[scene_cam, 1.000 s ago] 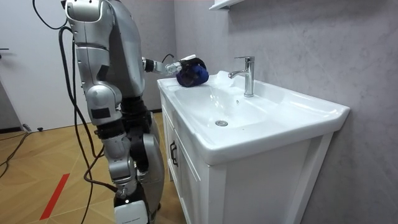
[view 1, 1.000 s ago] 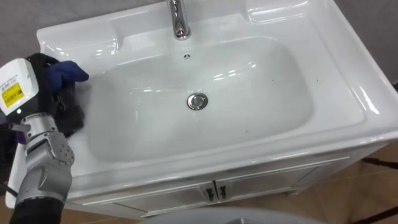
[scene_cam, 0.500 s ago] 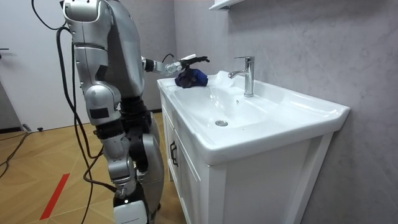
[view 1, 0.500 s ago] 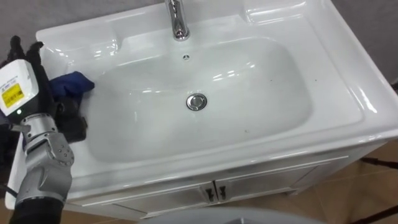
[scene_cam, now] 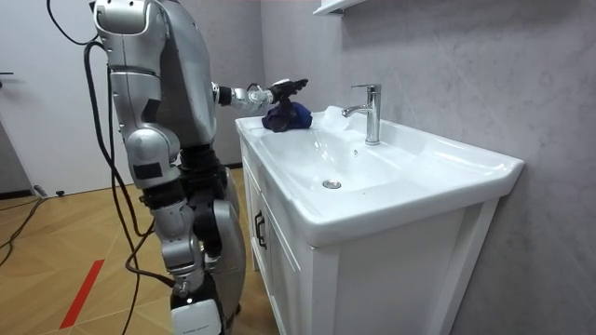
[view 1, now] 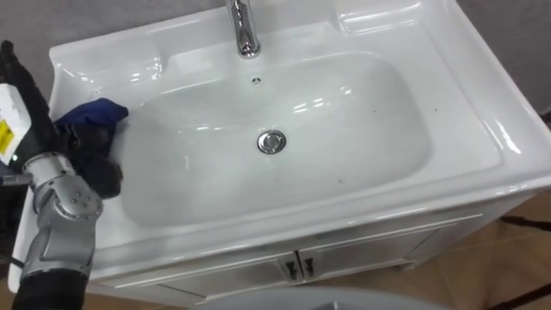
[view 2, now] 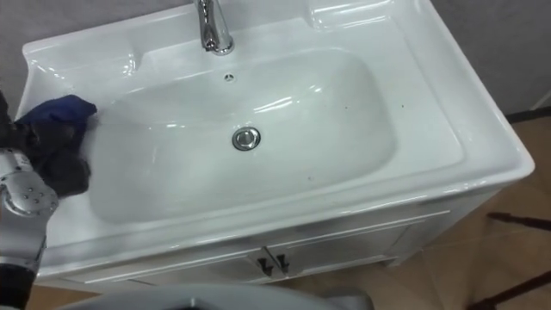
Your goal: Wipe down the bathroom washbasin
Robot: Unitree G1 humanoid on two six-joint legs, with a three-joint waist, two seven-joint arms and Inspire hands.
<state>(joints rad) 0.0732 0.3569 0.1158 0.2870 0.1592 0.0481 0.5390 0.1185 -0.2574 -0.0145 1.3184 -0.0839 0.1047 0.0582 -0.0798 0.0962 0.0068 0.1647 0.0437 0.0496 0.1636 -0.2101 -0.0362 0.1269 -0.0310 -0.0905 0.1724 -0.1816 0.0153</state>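
We see the left robot hand open, fingers straight, holding nothing, just over the blue cloth on the basin's left rim.

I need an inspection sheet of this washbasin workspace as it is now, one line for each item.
surface: white basin, glossy bowl with a few small dark specks; drain in the middle, faucet at the back.
job's things: dark blue cloth bunched on the basin's left rim, not held.
clutter: nothing seen.
hands: left hand open, just above the cloth.
cables: dark cable on the floor right of the cabinet.
surroundings: white cabinet with two doors under the basin, wooden floor, grey wall.
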